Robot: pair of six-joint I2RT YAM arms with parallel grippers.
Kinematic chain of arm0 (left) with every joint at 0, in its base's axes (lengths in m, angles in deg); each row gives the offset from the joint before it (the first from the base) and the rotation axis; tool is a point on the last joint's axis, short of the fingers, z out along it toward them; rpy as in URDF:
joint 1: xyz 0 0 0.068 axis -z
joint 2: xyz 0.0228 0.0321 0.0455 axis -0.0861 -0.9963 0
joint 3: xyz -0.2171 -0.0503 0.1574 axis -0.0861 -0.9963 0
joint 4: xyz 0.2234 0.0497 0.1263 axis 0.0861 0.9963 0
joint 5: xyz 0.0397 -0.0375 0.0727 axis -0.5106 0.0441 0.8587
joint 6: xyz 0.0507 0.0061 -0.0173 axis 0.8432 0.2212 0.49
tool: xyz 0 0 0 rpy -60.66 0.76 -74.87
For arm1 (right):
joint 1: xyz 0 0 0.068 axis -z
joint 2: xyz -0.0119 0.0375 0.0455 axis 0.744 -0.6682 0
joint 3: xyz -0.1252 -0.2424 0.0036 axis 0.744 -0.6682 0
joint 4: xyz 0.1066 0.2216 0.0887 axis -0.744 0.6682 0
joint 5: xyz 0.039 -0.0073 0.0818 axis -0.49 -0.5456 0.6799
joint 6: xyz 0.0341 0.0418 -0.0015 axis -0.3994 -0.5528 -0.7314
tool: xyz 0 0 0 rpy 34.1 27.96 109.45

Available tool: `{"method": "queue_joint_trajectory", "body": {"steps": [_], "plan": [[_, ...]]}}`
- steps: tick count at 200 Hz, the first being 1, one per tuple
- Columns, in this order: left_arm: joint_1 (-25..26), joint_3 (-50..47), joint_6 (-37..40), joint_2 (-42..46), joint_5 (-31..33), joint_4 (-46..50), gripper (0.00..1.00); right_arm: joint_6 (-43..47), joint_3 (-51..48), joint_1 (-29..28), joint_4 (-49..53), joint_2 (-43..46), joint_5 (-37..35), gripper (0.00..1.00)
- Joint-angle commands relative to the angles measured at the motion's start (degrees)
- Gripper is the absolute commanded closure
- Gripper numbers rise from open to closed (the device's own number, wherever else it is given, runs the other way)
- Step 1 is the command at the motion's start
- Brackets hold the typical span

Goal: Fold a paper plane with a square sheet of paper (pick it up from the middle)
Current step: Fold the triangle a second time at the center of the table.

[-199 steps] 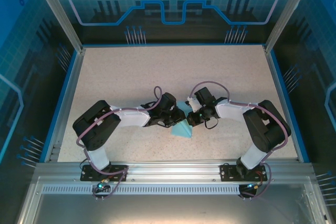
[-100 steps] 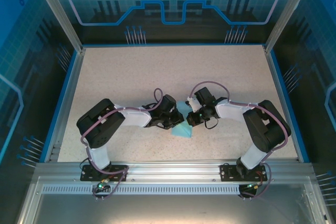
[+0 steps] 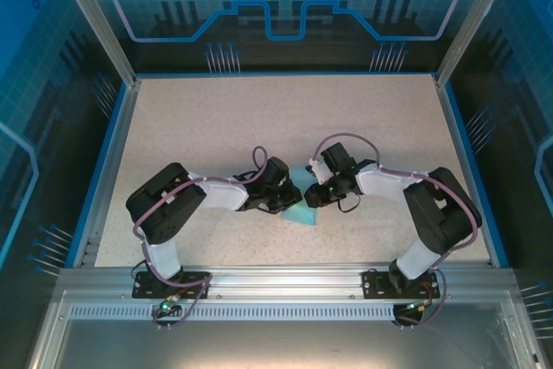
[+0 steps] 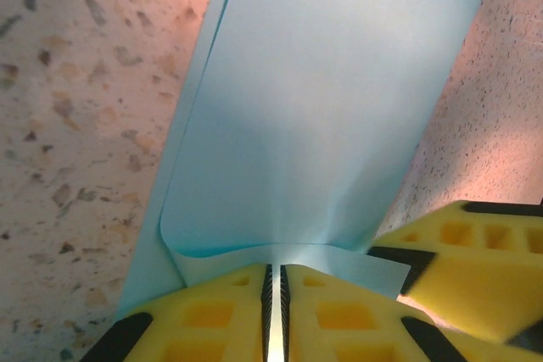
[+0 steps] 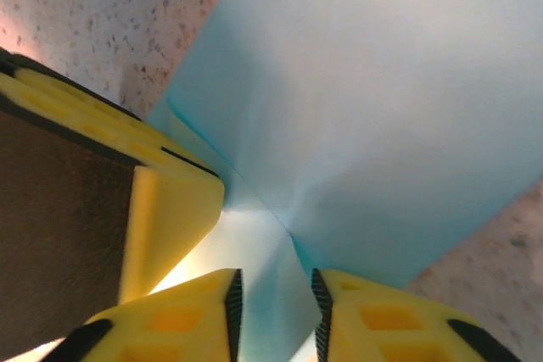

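At the middle of the speckled tabletop (image 3: 259,118), both arms reach in over the light-blue sheet of paper (image 3: 302,213), which lies partly folded between them. The left gripper (image 4: 273,275) is clenched on a raised crease of the sheet, its yellow pads pressed together with only the paper between them. The right gripper (image 5: 273,286) stands slightly parted; a fold of the sheet runs through the gap, and neither pad clearly presses it. The two grippers' fingers sit just beside each other.

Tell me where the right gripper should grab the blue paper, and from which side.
Pinch the paper at its raised crease, beside the left gripper, coming edge-on from the opposite side. There the fold stands off the table, between the open jaws of the right gripper.
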Motion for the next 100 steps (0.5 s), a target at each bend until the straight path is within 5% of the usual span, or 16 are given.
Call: {"method": "queue_joint_trajectory", "body": {"steps": [1, 38, 75, 100], "plan": [[-0.25, -1.38, 0.06, -0.46, 0.57, 1.09, 0.84, -1.75, 0.80, 1.22, 4.60, 6.75, -2.80, 0.60], [-0.32, -0.93, 0.15, -0.43, 0.17, 0.81, 0.84, -4.91, -3.53, 1.19, 4.70, 13.90, 3.30, 0.58], [-0.32, -1.03, 0.25, -0.15, -0.06, 0.48, 0.84, -7.49, -5.02, -1.43, 3.17, 12.72, 11.78, 0.81], [-0.32, -1.16, 0.25, -0.02, 0.05, 0.39, 0.84, -8.12, -4.25, -2.35, 2.51, 9.19, 12.26, 0.88]]}}
